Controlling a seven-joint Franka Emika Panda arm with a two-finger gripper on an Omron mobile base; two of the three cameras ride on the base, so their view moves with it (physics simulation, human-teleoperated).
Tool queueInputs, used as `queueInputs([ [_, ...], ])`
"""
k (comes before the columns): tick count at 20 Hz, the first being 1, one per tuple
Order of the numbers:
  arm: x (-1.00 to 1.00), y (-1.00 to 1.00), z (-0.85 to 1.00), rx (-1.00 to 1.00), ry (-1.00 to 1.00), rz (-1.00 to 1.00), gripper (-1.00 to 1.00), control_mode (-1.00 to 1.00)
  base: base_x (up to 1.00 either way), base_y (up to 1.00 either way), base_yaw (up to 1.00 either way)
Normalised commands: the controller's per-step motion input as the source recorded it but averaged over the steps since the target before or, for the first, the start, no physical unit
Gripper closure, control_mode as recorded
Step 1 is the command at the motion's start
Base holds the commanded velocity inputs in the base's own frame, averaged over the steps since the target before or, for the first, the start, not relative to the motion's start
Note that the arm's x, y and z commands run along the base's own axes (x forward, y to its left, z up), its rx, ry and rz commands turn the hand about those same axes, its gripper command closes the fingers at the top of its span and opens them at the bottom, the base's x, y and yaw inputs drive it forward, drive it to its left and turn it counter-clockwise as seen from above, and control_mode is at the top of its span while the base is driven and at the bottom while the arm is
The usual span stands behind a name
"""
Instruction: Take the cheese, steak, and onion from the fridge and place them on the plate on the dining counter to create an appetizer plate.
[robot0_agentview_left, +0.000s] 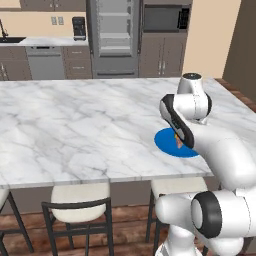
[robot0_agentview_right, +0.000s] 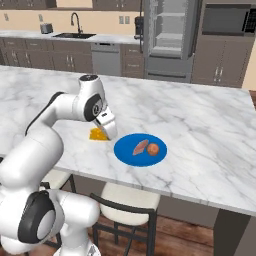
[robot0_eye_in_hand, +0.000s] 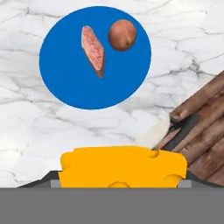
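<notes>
Over the dining counter (robot0_agentview_right: 210, 125), the claw (robot0_agentview_right: 102, 134) grips the cheese (robot0_eye_in_hand: 122, 168).

Steak (robot0_eye_in_hand: 92, 49) and onion (robot0_eye_in_hand: 122, 34) on plate (robot0_eye_in_hand: 65, 78); cheese (robot0_eye_in_hand: 122, 168) apparently gripped below.

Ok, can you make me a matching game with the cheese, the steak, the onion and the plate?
Things:
1. cheese
2. steak
3. onion
4. plate

Descriptions:
A. bright blue and round, lying on the marble counter
B. round reddish-brown ball on the plate
C. yellow-orange wedge between the jaws, not yet on the plate
D. flat pinkish slab on the plate, beside the ball

Pairs: 1-C, 2-D, 3-B, 4-A
</notes>
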Motion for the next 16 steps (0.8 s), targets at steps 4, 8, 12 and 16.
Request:
queueInputs([
  [4,0.65,0.00,-0.49,0.00,0.00,0.16,1.00,-1.00,0.00,0.00,0.00],
  [8,0.61,0.00,-0.32,0.00,0.01,0.11,1.00,-1.00,0.00,0.00,0.00],
  [12,0.50,-0.06,-0.29,0.00,0.02,0.06,1.00,-1.00,0.00,0.00,0.00],
  [16,0.43,-0.15,-0.24,0.00,0.03,0.04,1.00,-1.00,0.00,0.00,0.00],
])
